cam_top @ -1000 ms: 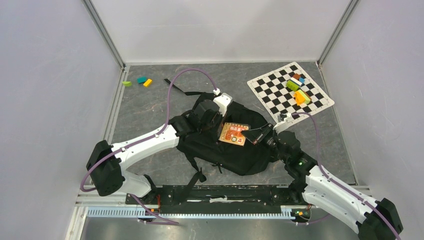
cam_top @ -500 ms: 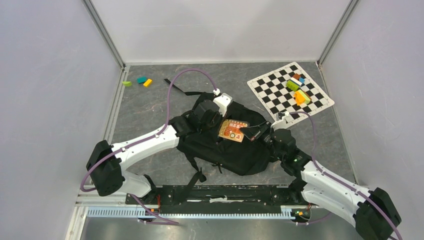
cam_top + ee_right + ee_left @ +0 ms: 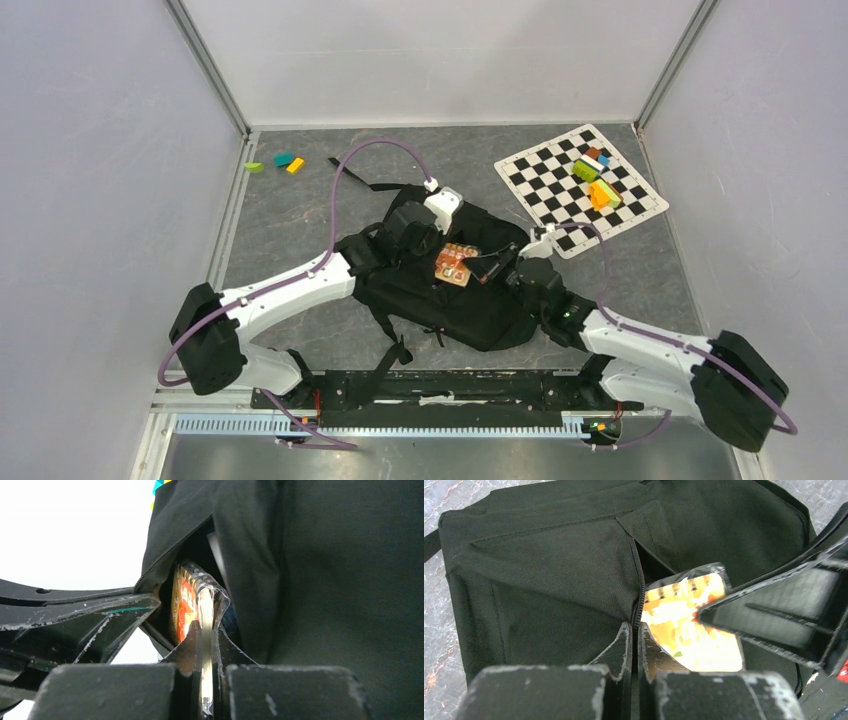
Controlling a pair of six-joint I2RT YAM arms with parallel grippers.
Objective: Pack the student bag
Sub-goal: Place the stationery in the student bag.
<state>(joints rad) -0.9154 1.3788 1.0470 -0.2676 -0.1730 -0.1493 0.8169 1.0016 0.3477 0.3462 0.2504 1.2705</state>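
The student bag [image 3: 470, 300], a black fabric backpack, lies in the middle of the table. My left gripper [image 3: 432, 256] is shut on the zipper edge of its opening [image 3: 638, 595], holding the flap up; its tips [image 3: 634, 630] pinch the zipper tape. My right gripper [image 3: 485, 268] is shut on an orange snack packet [image 3: 453, 262]. The packet [image 3: 186, 600] stands on edge between the tips [image 3: 207, 630], its far end inside the dark opening of the bag [image 3: 350, 580]. In the left wrist view the packet [image 3: 684, 625] lies half under the flap [image 3: 549, 570].
A black-and-white checkered mat [image 3: 580, 185] with several coloured blocks [image 3: 597, 180] lies at the back right. Three small blocks [image 3: 280, 163] sit at the back left. A bag strap [image 3: 360, 180] trails toward the back. Walls enclose the table on three sides.
My right gripper has moved left with the packet, pushing it further into the bag's opening, so less of it shows. The left gripper has hardly moved.
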